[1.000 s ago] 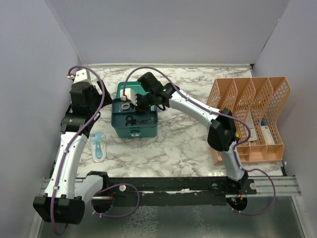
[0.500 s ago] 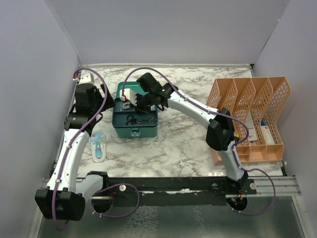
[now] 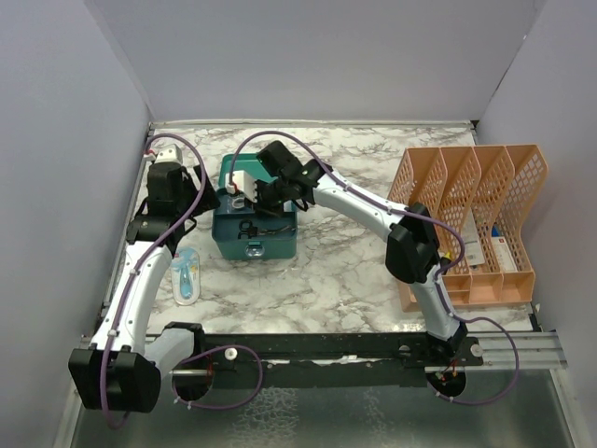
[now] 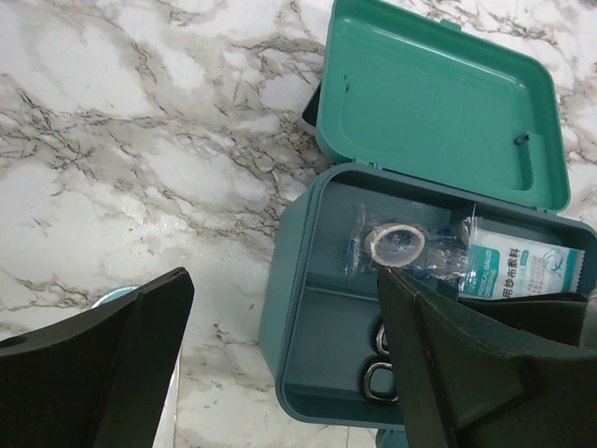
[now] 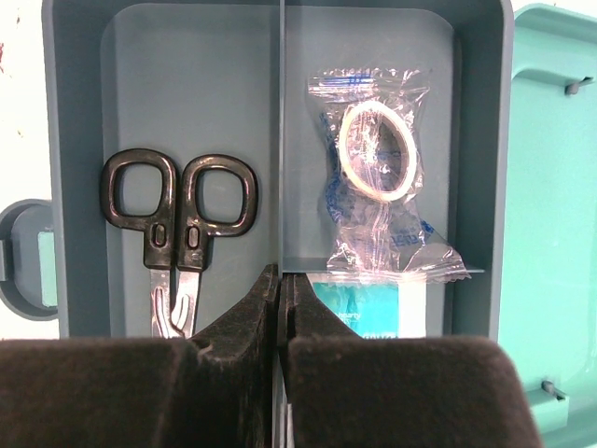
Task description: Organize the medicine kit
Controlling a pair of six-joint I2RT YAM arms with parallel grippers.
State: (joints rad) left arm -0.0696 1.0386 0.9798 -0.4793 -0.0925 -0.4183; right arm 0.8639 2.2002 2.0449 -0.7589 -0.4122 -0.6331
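Top external view is showing me reaching in from both sides of the marble tabletop [image 3: 354,271]. On the left, I am holding my left hand [image 3: 207,199] just beside the left wall of the medicine kit [image 3: 254,245], fingers spread wide apart and gripping nothing. Through the left wrist camera that left hand [image 4: 284,280] is hanging over the kit's near left corner. A small pale blue item [image 3: 187,273] is lying on the tabletop near that arm, apart from the kit. The medicine kit [image 4: 291,373] is sitting left of centre on the tabletop, its lid [image 4: 438,103] lying fully open behind it. Inside, black-handled scissors [image 5: 177,233] are lying in one compartment, and a roll of tape in a clear bag [image 5: 378,154] is lying in the next, with a teal and white packet [image 4: 522,275] beside it. I am holding my right hand [image 5: 280,280] over the open kit, fingertips pinching the divider between the scissors and the tape. Far right, an orange mesh rack [image 3: 471,224] is standing well apart from the kit.
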